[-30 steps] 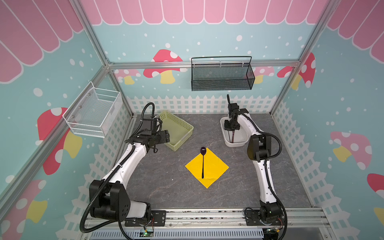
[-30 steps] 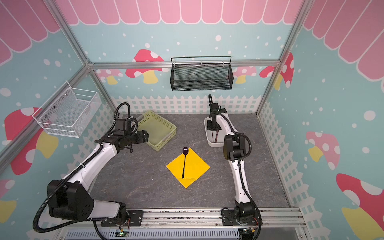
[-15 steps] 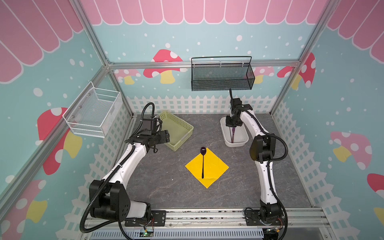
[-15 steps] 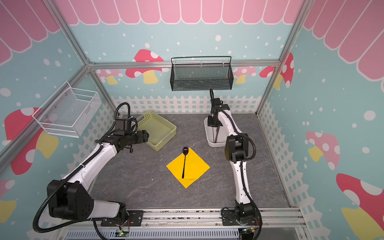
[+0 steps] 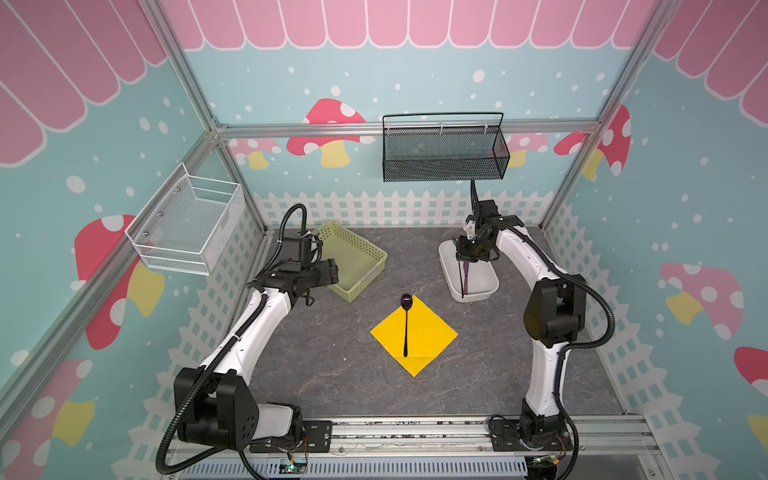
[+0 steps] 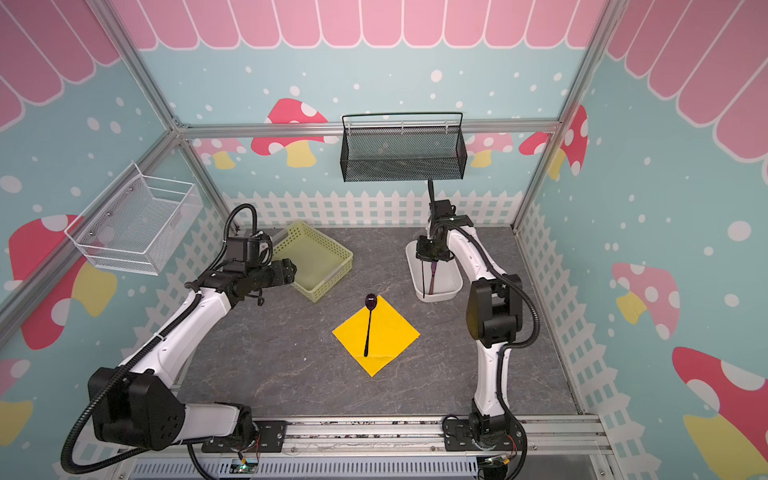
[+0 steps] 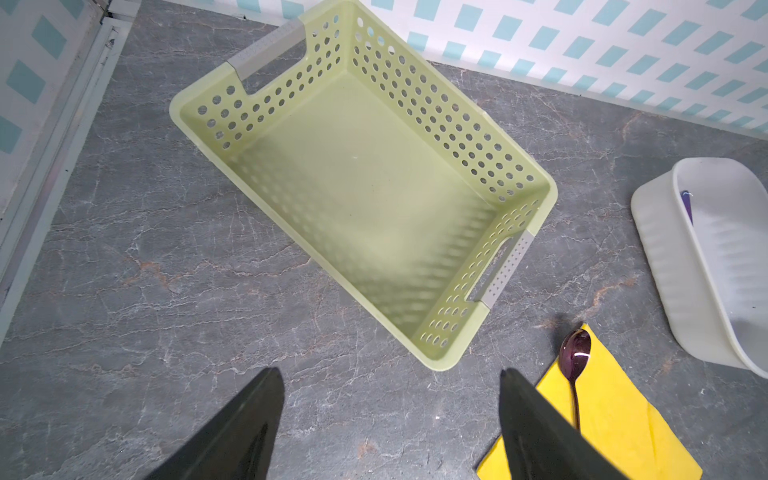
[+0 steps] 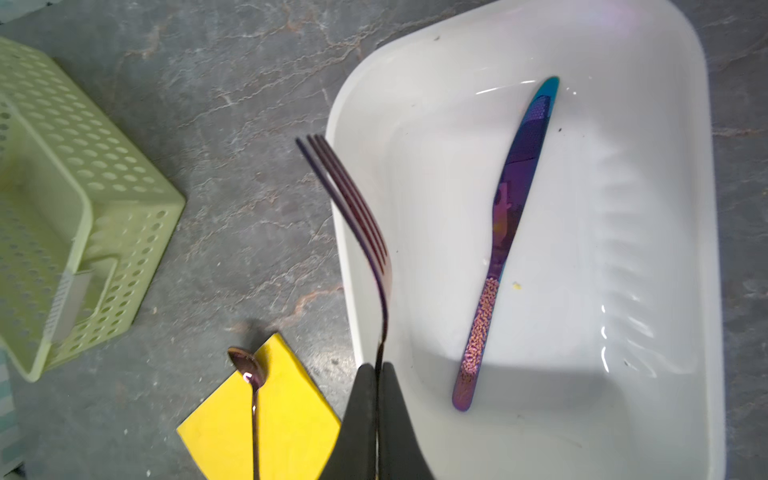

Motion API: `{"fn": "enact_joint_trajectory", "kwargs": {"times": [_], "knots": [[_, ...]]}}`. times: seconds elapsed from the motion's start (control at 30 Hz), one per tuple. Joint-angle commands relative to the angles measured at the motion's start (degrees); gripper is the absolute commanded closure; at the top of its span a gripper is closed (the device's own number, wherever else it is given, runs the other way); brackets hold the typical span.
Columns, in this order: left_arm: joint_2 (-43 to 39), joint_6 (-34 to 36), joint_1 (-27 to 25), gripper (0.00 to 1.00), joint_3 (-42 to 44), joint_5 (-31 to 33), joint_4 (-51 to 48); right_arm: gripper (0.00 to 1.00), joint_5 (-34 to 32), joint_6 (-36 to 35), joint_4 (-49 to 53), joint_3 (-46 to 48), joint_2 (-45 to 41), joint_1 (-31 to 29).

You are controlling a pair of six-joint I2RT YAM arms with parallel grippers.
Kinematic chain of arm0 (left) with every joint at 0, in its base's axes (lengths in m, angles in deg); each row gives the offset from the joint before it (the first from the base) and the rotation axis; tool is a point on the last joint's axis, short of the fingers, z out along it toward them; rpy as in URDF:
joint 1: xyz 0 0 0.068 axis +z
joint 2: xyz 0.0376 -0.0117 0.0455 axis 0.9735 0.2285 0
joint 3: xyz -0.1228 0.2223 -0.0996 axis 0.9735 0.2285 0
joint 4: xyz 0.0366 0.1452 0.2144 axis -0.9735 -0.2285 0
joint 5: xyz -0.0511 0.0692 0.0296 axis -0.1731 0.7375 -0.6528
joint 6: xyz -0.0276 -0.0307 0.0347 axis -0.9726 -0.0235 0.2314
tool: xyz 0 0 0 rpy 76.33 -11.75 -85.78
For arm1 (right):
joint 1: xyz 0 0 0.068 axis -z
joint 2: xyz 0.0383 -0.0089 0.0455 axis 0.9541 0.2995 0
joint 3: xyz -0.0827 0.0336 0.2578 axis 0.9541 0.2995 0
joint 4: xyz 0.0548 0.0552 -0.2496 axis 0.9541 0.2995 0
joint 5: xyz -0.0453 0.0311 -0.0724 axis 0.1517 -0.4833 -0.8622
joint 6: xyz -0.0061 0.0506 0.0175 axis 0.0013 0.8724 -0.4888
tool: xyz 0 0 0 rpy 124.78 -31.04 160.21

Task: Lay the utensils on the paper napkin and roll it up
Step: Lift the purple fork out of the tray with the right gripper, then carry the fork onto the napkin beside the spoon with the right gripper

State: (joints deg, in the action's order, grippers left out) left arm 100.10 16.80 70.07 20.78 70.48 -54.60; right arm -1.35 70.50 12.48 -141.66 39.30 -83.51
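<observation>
**A:** What do both top views show?
**B:** One yellow napkin (image 5: 428, 332) lies mid-bench (image 5: 332, 353). One spoon (image 5: 406, 328) lies on it, bowl at the far corner. There is also one green basket (image 5: 365, 276) and one white tub (image 5: 473, 296).
**A:** Left wrist view?
**B:** The left tool (image 7: 390, 374) is spread wide and holds nothing, near the basket.
**A:** Right wrist view?
**B:** The right tool (image 8: 377, 370) is pinched tight on the handle of one fork (image 8: 357, 220), over the tub's rim. One knife (image 8: 505, 232) lies inside the tub.

Napkin (image 5: 424, 338) is yellow, spoon (image 5: 406, 301) dark purple, basket (image 5: 370, 282) pale green.
</observation>
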Motion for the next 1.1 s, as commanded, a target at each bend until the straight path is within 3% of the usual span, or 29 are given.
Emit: {"fn": "enact_joint_trajectory", "kwargs": {"times": [0.0,0.2,0.4,0.53,0.73,1.07], "knots": [[-0.8,-0.2,0.3,0.17,0.9,-0.2,-0.3,1.0,4.7,1.6,-5.8,6.0,-4.1,0.0],[-0.8,-0.2,0.3,0.17,0.8,-0.1,-0.3,1.0,12.5,5.6,-16.2,21.8,-14.2,0.0],[-0.5,-0.5,0.3,0.17,0.8,-0.6,-0.2,1.0,24.0,16.5,-37.9,43.5,-24.8,-0.3],[-0.3,-0.7,0.3,0.17,1.2,-0.9,0.0,1.0,25.9,22.7,-48.4,53.9,-28.8,-2.4],[0.7,-1.3,0.3,0.17,1.1,-2.0,0.3,1.0,23.8,27.6,-56.3,60.8,-28.4,-8.1],[0.5,-1.1,0.2,0.17,1.1,-1.6,0.3,1.0,21.8,29.7,-60.3,58.0,-19.6,-13.5]]}}
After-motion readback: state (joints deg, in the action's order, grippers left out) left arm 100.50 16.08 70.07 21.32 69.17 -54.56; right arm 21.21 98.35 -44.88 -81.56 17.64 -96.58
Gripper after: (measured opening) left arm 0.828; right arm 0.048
